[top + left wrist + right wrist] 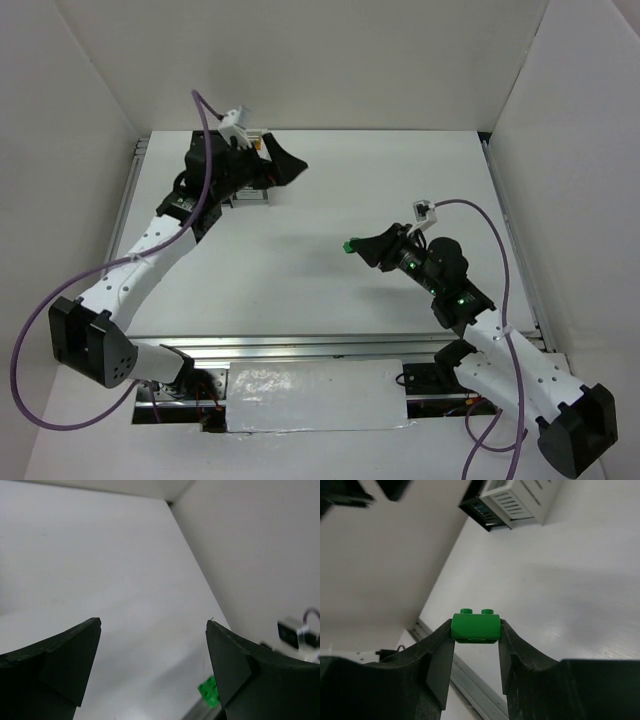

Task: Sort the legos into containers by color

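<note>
My right gripper [358,245] is shut on a green lego [475,626], studs up, and holds it above the table middle-right; the brick shows as a green speck in the top view [349,245]. The joined containers show in the right wrist view far ahead: the black bin [476,509] on the left, the white bin [520,499] on the right. In the top view they are mostly hidden under my left arm. My left gripper [285,160] is open and empty at the far left, near the bins. In its own view [153,625] a green brick [209,691] shows beside the right finger.
White walls enclose the table on three sides. A metal rail [300,345] runs along the near edge, and another along the left side [130,180]. Purple cables loop from both arms. No other legos are in sight outside the bins.
</note>
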`<state>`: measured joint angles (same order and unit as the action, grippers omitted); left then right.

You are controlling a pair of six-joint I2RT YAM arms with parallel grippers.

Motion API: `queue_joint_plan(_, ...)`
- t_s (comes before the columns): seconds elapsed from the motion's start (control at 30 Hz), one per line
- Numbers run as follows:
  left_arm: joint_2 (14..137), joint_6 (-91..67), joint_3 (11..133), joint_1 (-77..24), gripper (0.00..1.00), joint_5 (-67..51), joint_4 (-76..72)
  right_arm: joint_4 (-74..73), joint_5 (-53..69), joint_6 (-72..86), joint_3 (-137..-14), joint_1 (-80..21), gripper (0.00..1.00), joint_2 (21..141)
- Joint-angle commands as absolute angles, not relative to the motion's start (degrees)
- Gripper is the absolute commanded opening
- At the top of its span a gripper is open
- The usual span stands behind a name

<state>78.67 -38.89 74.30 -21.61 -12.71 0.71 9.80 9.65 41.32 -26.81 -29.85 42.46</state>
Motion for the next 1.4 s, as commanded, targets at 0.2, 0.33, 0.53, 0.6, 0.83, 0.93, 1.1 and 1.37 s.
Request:
queue_joint_plan(0.2,78.0,-40.8,65.8,-30.3,0.97,-47.1,-21.3,9.8,38.6,40.3,-38.7,-18.6,0.0,41.7)
queue_joint_plan(0.33,78.8,-44.5,64.6,-32.6,0.95,-54.3,-29.9,12.0,45.2,40.5,-40.6,-16.9,0.0,41.5)
queue_joint_plan(0.53,78.7,-41.2,65.6,-35.3,0.93,-56.3,-28.1,16.2,48.1,42.3,-39.9,-17.0,0.0,43.1)
queue_joint_plan(0.6,78.6,-37.2,66.9,-36.4,0.92,-54.2,-22.0,19.7,49.2,42.7,-38.9,-16.9,0.0,41.9)
queue_joint_plan(0.83,80.7,-37.4,67.8,-38.3,0.87,-55.4,-21.5,21.6,51.0,42.4,-39.2,-16.9,0.0,39.8)
queue_joint_plan(0.93,81.2,-36.5,68.8,-39.3,0.81,-55.5,-20.3,20.9,50.7,41.5,-39.2,-16.9,0.0,40.0)
queue_joint_plan(1.1,81.1,-38.5,68.3,-40.3,0.76,-57.0,-23.5,23.5,50.4,41.7,-37.5,-16.9,0.0,40.7)
queue_joint_plan(1.37,81.1,-39.4,68.1,-40.5,0.21,-57.6,-25.3,25.7,49.7,43.0,-37.2,-17.0,0.06,41.6)
